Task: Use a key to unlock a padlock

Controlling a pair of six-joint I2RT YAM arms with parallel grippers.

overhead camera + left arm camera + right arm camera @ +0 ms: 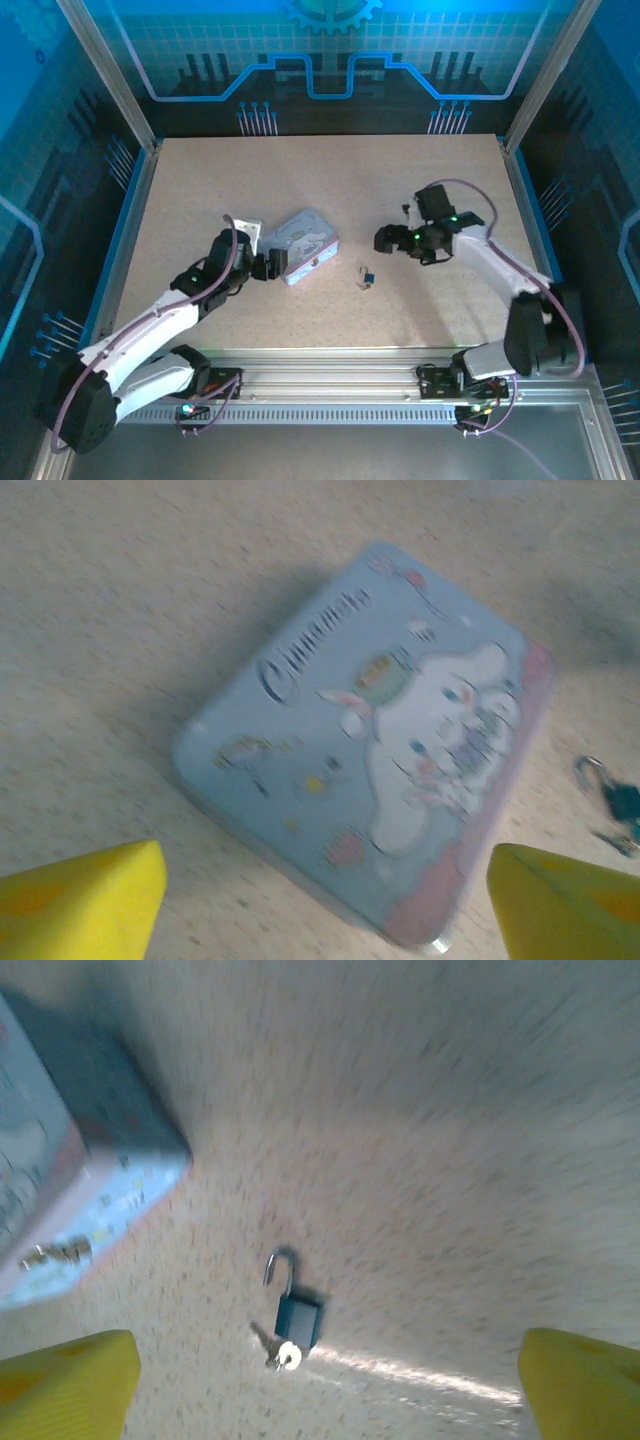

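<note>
The padlock (298, 1317) is a small dark blue block lying flat on the table, its thin shackle (283, 1268) swung open. The key (284, 1354) sits in its bottom end with its silver head showing. In the top view the padlock (368, 274) lies just right of the tin, between the two arms. My right gripper (320, 1405) hovers above and behind it, open, with nothing between its yellow fingers (62, 1390). My left gripper (325, 920) is open too, its fingertips (85, 905) apart from the tin's near corner. The padlock (622, 800) lies at the right edge of the left wrist view.
A pale blue and lilac cartoon tin (305, 245) lies closed mid-table, next to my left gripper (271, 265). Its clasp side (55, 1253) faces the padlock. My right gripper (384, 240) is to the upper right of the lock. Blue rails (120, 240) border the table.
</note>
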